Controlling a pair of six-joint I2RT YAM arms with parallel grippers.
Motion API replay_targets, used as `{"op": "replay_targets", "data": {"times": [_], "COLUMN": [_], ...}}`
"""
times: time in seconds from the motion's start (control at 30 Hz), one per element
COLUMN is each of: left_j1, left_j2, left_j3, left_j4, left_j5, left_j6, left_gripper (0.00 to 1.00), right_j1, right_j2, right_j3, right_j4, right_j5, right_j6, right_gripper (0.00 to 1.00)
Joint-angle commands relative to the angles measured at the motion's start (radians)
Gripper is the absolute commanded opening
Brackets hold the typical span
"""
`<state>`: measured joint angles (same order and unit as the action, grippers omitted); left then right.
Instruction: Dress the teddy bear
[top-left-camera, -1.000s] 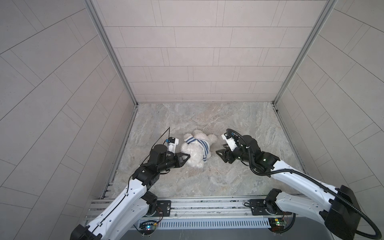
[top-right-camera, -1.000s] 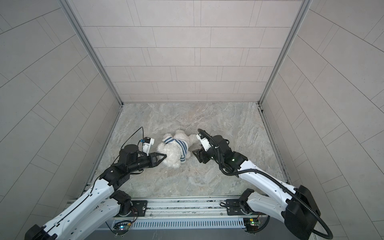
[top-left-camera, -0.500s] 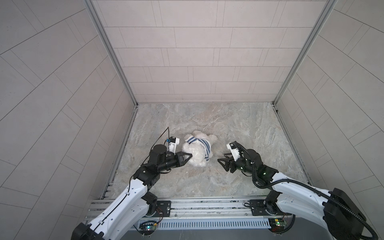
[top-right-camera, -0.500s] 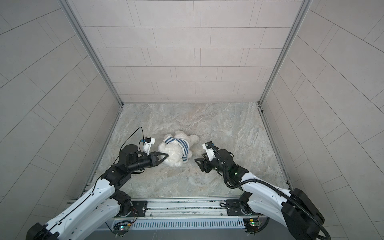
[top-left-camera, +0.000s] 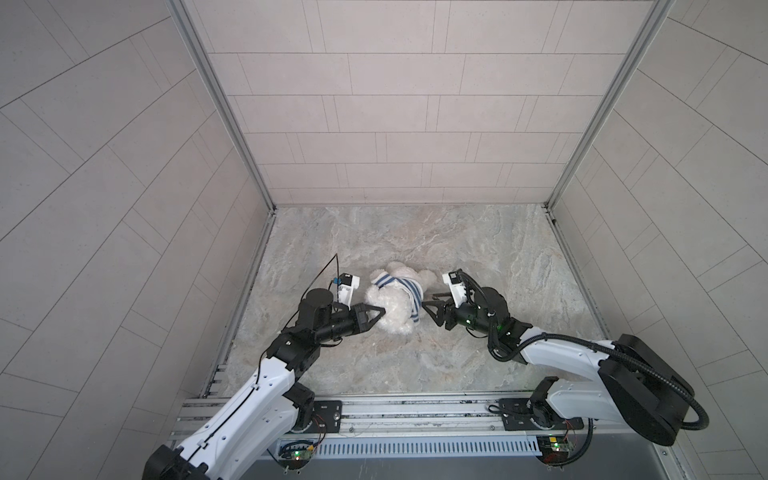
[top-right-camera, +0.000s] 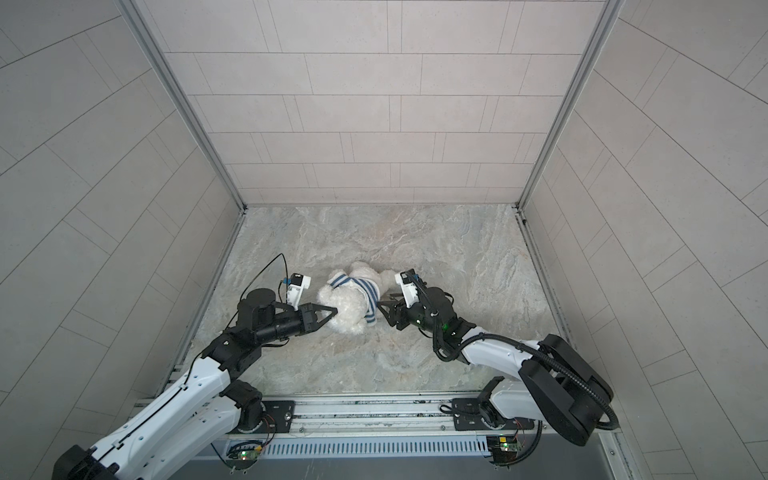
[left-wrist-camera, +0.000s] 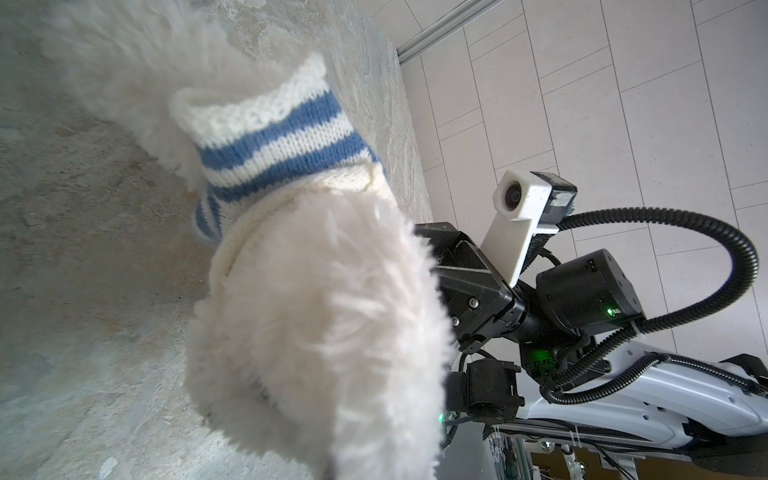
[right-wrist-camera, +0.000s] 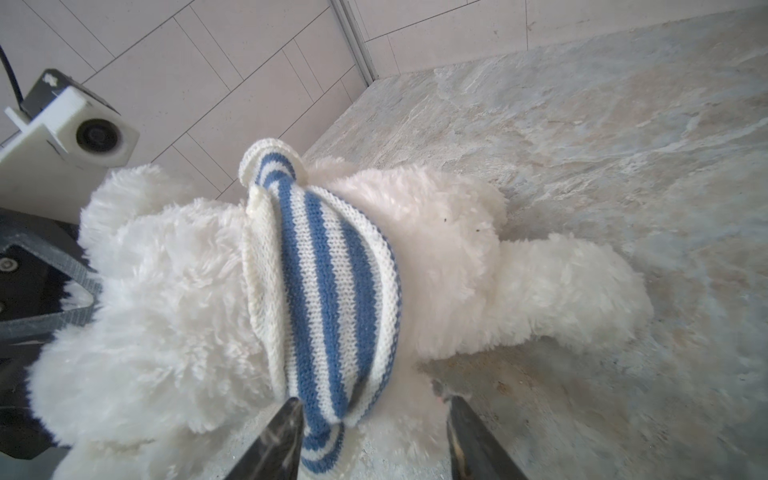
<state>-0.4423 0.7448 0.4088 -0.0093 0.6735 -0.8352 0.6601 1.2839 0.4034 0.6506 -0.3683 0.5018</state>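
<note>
Marble (top-left-camera: 478, 257) — teddy bear (top-left-camera: 394, 308) between left hand (top-left-camera: 381, 311), right hand (top-left-camera: 428, 302).

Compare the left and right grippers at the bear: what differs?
Left gripper has its jaws shut, pinching fur at the teddy bear's head; right gripper has its jaws apart. Left holds the bear; right only straddles the lower edge of the striped shirt, gripping nothing. Shared: both sit low, on opposite sides of the bear.
</note>
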Motion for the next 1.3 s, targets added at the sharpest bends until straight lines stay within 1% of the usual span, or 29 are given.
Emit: {"op": "replay_targets", "data": {"times": [0.0,0.1,0.13,0.27,0.43,0.57,0.6,0.67,0.8,0.87,0.93,1.0,1.13,1.27], "left_j1": [0.006,0.007,0.006,0.006,0.006,0.005,0.006,0.006,0.005,0.006,0.006,0.013,0.014,0.014], "left_j2": [-0.019,-0.023,-0.025,-0.025,-0.025,-0.03,-0.031,-0.033,-0.037,-0.047,-0.085,-0.112,-0.119,-0.129], "left_j3": [-0.005,-0.007,-0.008,-0.013,-0.015,-0.013,-0.014,-0.013,-0.001,0.021,0.064,0.111,0.203,0.248], "left_j4": [0.057,0.057,0.058,0.071,0.083,0.081,0.08,0.081,0.075,0.053,-0.01,-0.046,-0.07,-0.083], "left_j5": [0.023,0.023,0.024,0.025,0.029,0.028,0.028,0.026,0.025,0.008,-0.061,-0.105,-0.137,-0.153], "left_j6": [0.003,0.001,0.001,-0.009,-0.02,-0.024,-0.025,-0.029,-0.039,-0.041,-0.049,-0.069,-0.13,-0.171], "left_gripper": [0.0,0.0,0.0,0.0,0.0,0.0,0.0,0.0,0.0,0.0,0.0,0.0,0.0,0.0], "right_j1": [-0.004,-0.005,-0.004,-0.005,-0.004,-0.004,-0.005,-0.004,-0.003,-0.002,-0.004,-0.003,-0.003,-0.004], "right_j2": [0.032,0.061,0.069,0.116,0.176,0.215,0.22,0.221,0.19,0.162,0.124,0.09,0.033,0.012], "right_j3": [0.017,0.02,0.021,0.021,0.033,0.044,0.044,0.042,0.041,0.036,0.032,0.031,0.02,0.03], "right_j4": [0.065,0.083,0.089,0.165,0.242,0.288,0.294,0.293,0.218,0.167,0.094,0.011,-0.116,-0.217], "right_j5": [-0.008,0.008,0.013,0.014,-0.016,-0.039,-0.039,-0.025,-0.003,0.017,0.033,0.045,0.07,0.094], "right_j6": [0.02,0.026,0.028,0.074,0.109,0.126,0.127,0.123,0.084,0.06,0.029,-0.002,-0.052,-0.092], "right_gripper": [0.49,0.39,0.38,0.36,0.37,0.33,0.3,0.19,0.0,0.0,0.0,0.0,0.0,0.0]}}
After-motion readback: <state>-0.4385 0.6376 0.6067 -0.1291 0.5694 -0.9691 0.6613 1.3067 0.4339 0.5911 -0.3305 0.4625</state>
